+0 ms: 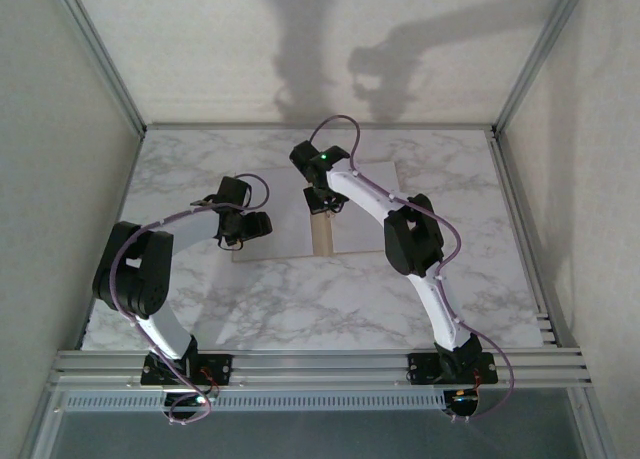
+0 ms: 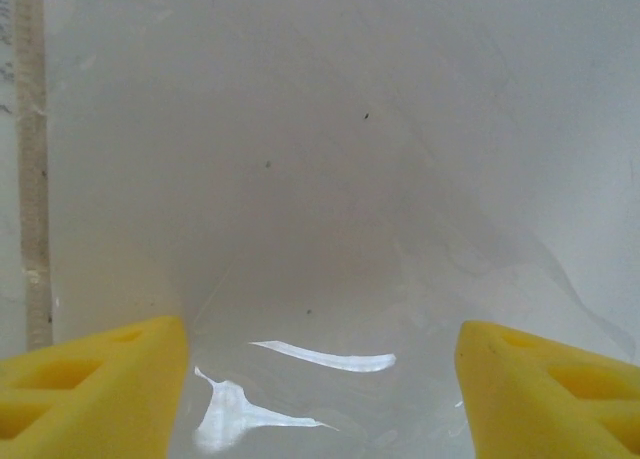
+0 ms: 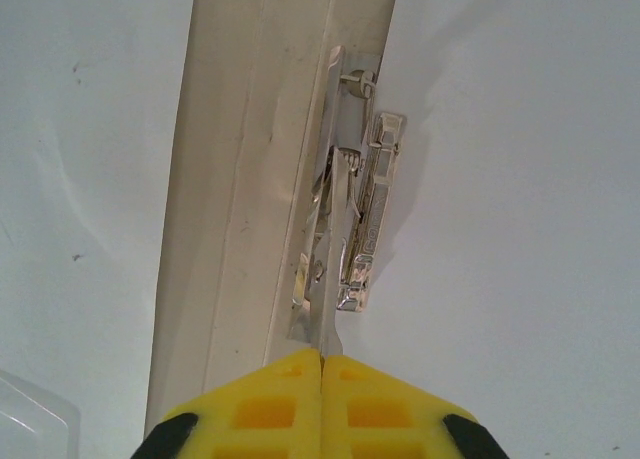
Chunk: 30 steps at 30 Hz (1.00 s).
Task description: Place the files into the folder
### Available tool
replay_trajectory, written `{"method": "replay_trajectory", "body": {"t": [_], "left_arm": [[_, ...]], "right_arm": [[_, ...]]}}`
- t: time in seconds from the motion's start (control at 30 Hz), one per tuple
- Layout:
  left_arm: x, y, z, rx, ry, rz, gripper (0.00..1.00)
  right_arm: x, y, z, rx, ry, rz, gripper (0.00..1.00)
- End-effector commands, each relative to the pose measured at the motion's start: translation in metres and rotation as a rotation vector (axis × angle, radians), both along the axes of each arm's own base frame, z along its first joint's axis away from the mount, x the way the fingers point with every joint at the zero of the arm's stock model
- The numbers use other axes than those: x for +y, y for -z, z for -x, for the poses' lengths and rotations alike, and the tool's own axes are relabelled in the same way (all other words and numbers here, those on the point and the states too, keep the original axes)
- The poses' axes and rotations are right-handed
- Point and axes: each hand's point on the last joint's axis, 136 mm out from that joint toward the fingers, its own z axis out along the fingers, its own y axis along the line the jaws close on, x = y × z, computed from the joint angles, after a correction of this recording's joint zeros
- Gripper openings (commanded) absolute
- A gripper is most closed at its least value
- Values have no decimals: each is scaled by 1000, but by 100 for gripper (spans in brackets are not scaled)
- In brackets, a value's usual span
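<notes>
**While the right gripper (image 3: 322, 384) clamps the clip (image 3: 345, 219), the left gripper (image 2: 320, 379) gapes**

Where the folder (image 1: 322, 237) lies open at the centre of the table (image 1: 300, 309), its tan spine runs from 6 to 12 o'clock. The covers (image 1: 352, 241) spread white at 3 and 9 o'clock of it. At the spine, the right gripper's 2 yellow fingers (image 3: 400, 409) press together, apparently nipping the lower tip of the metal clip's lever. At 9 o'clock of the spine, the left gripper sits low over a glossy, wrinkled page, its 2 fingers (image 2: 100, 379) spread wide and grasping nothing.
</notes>
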Motion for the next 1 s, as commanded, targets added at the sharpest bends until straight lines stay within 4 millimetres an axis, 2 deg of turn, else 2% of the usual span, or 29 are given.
{"method": "replay_trajectory", "body": {"t": [0.0,0.73,0.97], "left_arm": [[5,5,7,26,2,-5,71],[5,8,8,39,-4,4,71],[5,9,8,41,-3,3,71]], "right_arm": [[-10,16,11,49,-15,81,6],[-14,34,19,76,-24,130,10],[-17,41,20,80,-23,148,7]]}}
